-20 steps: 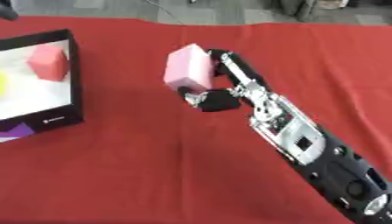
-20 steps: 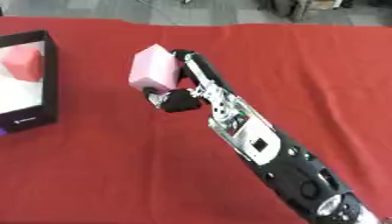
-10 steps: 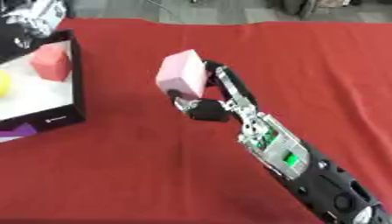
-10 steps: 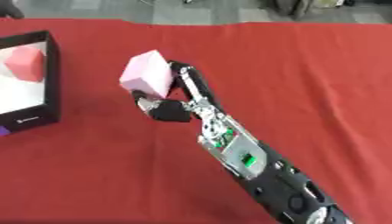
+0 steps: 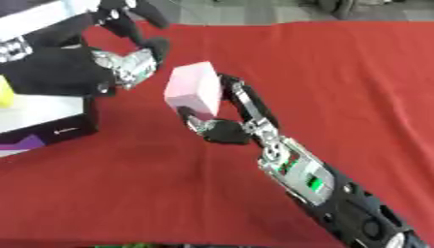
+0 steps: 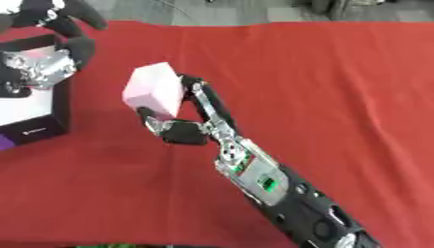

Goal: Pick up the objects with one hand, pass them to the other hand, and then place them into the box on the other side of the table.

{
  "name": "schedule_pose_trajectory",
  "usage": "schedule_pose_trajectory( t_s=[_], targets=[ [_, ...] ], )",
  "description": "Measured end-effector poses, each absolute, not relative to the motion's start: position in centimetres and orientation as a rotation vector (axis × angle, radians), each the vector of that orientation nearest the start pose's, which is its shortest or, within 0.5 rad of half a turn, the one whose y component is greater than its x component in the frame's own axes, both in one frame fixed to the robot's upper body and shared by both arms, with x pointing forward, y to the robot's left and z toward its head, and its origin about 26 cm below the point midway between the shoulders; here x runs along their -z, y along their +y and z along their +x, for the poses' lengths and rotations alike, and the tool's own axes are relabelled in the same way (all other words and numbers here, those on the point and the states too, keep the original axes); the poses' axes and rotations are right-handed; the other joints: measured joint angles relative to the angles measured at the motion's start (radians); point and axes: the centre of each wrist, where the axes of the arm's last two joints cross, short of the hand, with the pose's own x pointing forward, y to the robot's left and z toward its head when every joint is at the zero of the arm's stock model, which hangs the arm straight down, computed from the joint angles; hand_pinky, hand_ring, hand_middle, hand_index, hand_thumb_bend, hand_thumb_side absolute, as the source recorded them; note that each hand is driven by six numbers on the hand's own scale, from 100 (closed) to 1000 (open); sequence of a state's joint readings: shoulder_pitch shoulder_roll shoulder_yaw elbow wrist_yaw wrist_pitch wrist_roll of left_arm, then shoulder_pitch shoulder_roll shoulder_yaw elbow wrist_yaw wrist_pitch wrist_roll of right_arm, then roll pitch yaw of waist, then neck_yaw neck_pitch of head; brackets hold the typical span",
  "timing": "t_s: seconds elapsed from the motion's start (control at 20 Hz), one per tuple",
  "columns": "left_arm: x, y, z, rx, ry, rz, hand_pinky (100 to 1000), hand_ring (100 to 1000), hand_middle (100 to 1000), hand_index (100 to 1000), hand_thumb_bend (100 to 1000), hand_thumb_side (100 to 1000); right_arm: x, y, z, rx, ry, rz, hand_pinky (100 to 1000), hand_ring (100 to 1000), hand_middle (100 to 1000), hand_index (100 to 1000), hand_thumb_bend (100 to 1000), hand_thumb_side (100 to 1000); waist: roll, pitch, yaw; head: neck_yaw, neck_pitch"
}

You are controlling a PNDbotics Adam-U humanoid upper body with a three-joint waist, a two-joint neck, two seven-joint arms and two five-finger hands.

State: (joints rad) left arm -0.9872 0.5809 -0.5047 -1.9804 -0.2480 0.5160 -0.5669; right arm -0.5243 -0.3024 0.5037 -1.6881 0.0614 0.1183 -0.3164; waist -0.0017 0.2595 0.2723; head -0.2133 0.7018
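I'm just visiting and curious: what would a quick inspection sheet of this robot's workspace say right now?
Surface: red tablecloth, flat.
Job's things: pink block held above the cloth; black box at the left edge, a yellow thing inside.
Clutter: nothing seen.
Hands: right hand curled round the pink block; left hand open beside it, fingers spread, not touching it.
Cables: a thin dark one on the floor beyond the far edge.
Surroundings: grey floor beyond the far edge.
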Motion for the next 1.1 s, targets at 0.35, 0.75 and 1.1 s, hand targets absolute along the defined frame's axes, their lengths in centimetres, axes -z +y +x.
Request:
schedule_pose_trajectory(
  t_s=[0.35,0.75,1.1],
  targets=[
    [-32.9,11.0,29.1,1.745,-1.676,0.428,872,791,818,860,333,582,-14.2,-12.6,33.2,-0.602,-2.098,-0.112,773,493,398,552,100,200,0.001,0.000,0.001,0.006,0.009],
    [-32.5,9.8,29.3,1.838,-1.647,0.551,878,820,826,904,449,450,-13.9,-12.0,32.9,-0.649,-2.121,-0.118,769,494,398,552,100,172,0.001,-0.001,0.006,0.010,0.015],
    [-31.7,9.1,29.3,1.844,-1.630,0.653,880,819,817,885,531,424,-13.9,-11.7,32.6,-0.688,-2.157,-0.134,770,496,399,552,100,138,0.001,-0.001,0.006,0.014,0.017]
  ],
)
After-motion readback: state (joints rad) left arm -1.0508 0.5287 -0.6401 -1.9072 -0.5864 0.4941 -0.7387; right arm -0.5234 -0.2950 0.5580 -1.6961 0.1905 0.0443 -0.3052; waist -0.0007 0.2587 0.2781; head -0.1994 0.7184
